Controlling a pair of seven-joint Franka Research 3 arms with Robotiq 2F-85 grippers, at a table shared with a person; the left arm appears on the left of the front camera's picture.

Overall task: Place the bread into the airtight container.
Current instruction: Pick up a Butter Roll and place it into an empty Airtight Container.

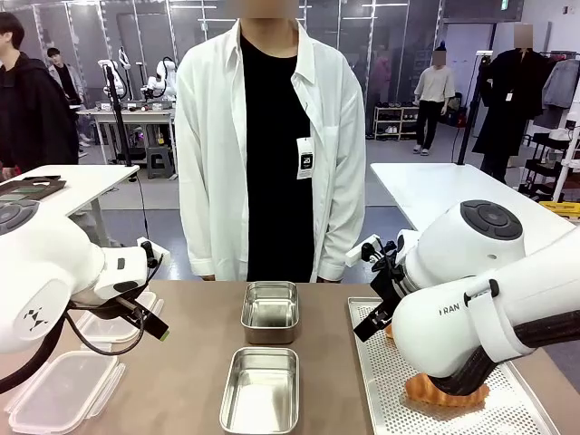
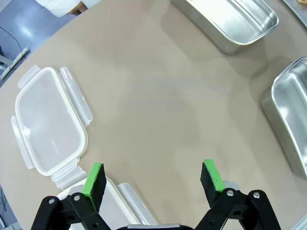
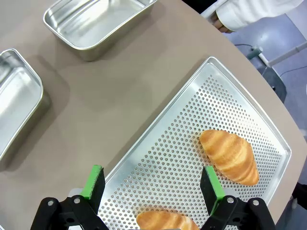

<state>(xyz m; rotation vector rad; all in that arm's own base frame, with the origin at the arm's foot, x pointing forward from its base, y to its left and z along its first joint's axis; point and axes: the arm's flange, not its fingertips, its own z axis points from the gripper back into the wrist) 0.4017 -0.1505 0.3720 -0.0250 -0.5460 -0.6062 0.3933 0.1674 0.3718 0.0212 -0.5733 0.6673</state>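
Note:
Two croissants, the bread, lie on a perforated metal tray (image 3: 192, 139): one croissant (image 3: 230, 154) is past my right fingertips, the other (image 3: 163, 221) is low between the fingers. My right gripper (image 3: 153, 182) hovers open above the tray with nothing in it. From the front, one croissant (image 1: 444, 391) peeks out under the right arm. Two open steel containers stand mid-table, the far one (image 1: 269, 311) and the near one (image 1: 261, 390). My left gripper (image 2: 153, 178) hangs open over bare table, left of the containers (image 2: 235, 19).
Clear plastic clip lids lie at the table's left: one (image 2: 48, 127) ahead-left of my left gripper, another (image 2: 115, 201) under it, and both show from the front (image 1: 63, 390). A person in a white shirt (image 1: 272, 154) stands at the far edge.

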